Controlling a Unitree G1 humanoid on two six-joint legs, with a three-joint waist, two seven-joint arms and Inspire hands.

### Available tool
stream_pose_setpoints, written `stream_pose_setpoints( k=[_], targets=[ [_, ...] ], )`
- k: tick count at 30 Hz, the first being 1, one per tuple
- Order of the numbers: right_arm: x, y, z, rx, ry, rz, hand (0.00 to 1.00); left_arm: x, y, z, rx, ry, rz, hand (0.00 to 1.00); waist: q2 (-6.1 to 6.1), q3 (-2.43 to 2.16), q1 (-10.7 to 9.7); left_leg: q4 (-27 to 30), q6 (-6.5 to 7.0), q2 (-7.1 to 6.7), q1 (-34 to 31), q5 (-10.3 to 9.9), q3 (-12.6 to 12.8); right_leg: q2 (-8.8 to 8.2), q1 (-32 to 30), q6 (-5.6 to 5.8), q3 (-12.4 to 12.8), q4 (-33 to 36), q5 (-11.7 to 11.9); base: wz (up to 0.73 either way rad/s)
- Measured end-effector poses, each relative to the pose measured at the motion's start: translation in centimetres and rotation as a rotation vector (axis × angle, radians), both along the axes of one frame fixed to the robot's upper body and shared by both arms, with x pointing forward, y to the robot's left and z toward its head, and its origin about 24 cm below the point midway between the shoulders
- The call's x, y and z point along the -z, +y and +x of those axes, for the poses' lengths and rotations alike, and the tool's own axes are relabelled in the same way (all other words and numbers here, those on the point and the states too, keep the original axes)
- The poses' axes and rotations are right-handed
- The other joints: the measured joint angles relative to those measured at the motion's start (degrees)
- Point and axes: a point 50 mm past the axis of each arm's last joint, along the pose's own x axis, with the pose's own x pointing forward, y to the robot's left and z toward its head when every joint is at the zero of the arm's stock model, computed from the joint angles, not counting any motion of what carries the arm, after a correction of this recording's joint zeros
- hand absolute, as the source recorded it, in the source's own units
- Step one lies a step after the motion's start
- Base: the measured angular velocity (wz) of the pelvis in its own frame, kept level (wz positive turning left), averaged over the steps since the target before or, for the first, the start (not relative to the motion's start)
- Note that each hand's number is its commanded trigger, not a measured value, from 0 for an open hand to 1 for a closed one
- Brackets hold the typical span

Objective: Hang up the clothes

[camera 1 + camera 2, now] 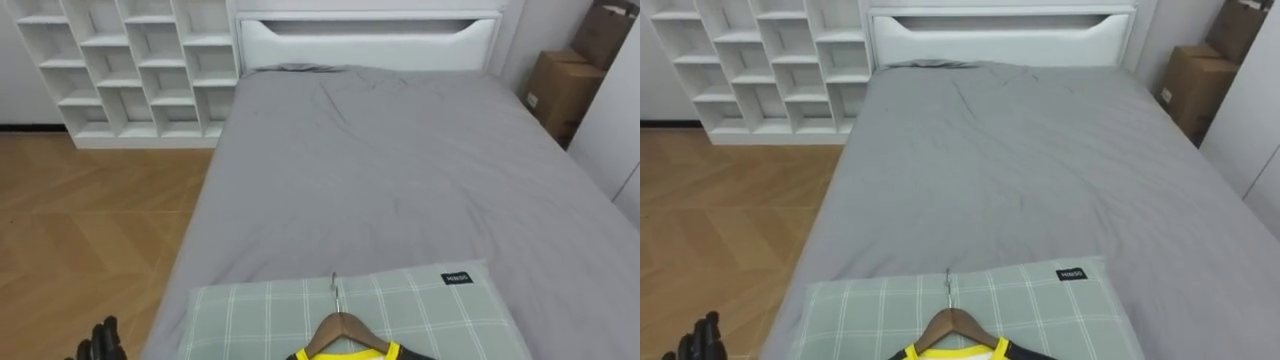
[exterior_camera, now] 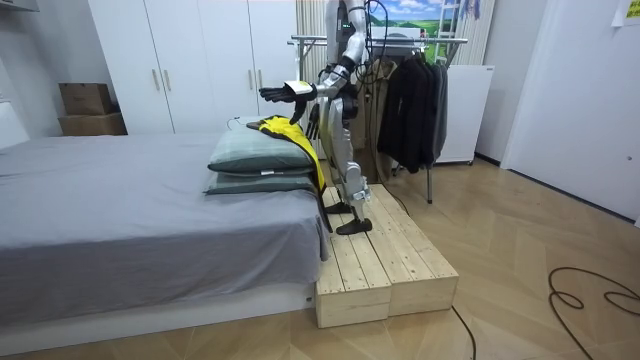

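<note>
The yellow-and-black shirt [image 1: 388,352] lies at the bottom centre of my eye views, already threaded on a wooden hanger [image 1: 345,330]. The hanger's metal hook [image 1: 335,290] points up the frame toward the headboard. Both rest on a green checked pillow [image 1: 430,300] at the near end of the grey bed [image 1: 400,170]. I judge this is staging: raised on the pillow with the hook free, the hanger is easy to pick up. The clothes rack [image 2: 415,45] with dark garments stands at the upper centre of the room view, behind me, so I take it as the place to hang the shirt. My left hand [image 1: 100,340] shows at the lower left, fingers spread and loose, holding and touching nothing, well apart from the hanger. I stand on a wooden platform [image 2: 390,260] against the bed's end.
</note>
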Motion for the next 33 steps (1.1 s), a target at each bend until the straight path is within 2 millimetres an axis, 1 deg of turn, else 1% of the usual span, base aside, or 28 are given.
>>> stream_pose_setpoints(
  k=[12,16,20,25,29,33],
  targets=[
    [0.0,0.1,0.1,-0.005,-0.008,0.009,0.0,-0.5,-0.6,0.9,0.056,-0.025,0.018,0.0,-0.26,0.03,-0.3,0.0,0.0,0.01,0.8,0.0,0.7,0.0,-0.1,0.03,0.7,0.0,0.0,-0.02],
    [-0.1,0.1,0.5,-0.012,-0.028,0.021,0.0,-0.4,-1.3,1.1,0.097,-0.023,0.014,0.0,-0.22,0.02,-1.3,-0.2,0.01,-0.02,0.7,0.0,0.7,0.0,-0.3,0.03,0.9,0.0,0.0,-0.02],
    [-0.1,0.1,0.5,-0.017,-0.034,0.02,0.0,-0.4,-1.9,1.3,0.129,-0.02,0.011,0.0,-0.05,0.01,-1.8,-0.2,0.0,0.03,0.7,0.0,1.4,0.07,-0.6,0.06,1.4,0.0,0.0,-0.07],
    [-0.1,0.1,0.5,-0.017,-0.037,0.021,0.0,-0.4,-2.0,1.3,0.162,-0.013,0.035,0.0,0.23,0.02,-2.7,-0.3,0.0,0.02,0.8,0.0,1.4,0.08,-0.6,0.14,1.6,0.1,0.1,-0.01],
    [-0.1,0.1,0.3,-0.015,-0.029,0.02,0.0,-0.3,-2.1,1.3,0.186,-0.002,0.048,0.0,0.58,0.07,-2.9,-0.4,0.0,0.02,0.8,0.0,1.5,0.11,-0.5,0.15,2.0,0.1,0.2,-0.05],
    [-0.1,0.1,0.4,-0.016,-0.03,0.021,0.0,-0.3,-2.2,1.3,0.194,0.001,0.052,0.0,0.68,0.14,-2.9,-0.7,0.01,0.02,0.9,0.0,1.5,0.15,-0.6,0.16,2.1,0.1,0.2,0.0]
  ],
)
